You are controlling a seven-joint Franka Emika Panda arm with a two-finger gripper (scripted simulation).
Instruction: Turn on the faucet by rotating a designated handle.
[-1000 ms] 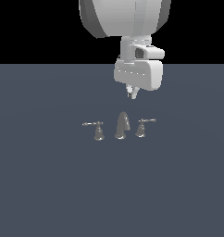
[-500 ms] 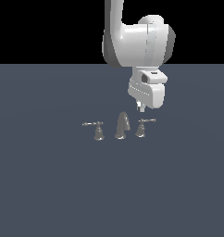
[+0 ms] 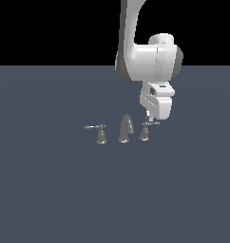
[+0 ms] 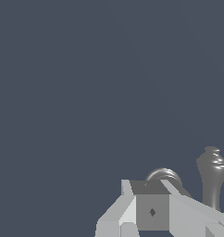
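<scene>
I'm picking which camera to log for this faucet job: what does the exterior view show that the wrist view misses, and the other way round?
Only the exterior view shows the whole faucet set: the twin handle with its bar pointing toward that view's left, the spout and the handle side by side, plus the white arm above them. Only the wrist view shows the hand up close, with a rounded metal piece just behind it and a ridged metal piece beside it. Both share the grey floor, the hand and part of the faucet.
</scene>
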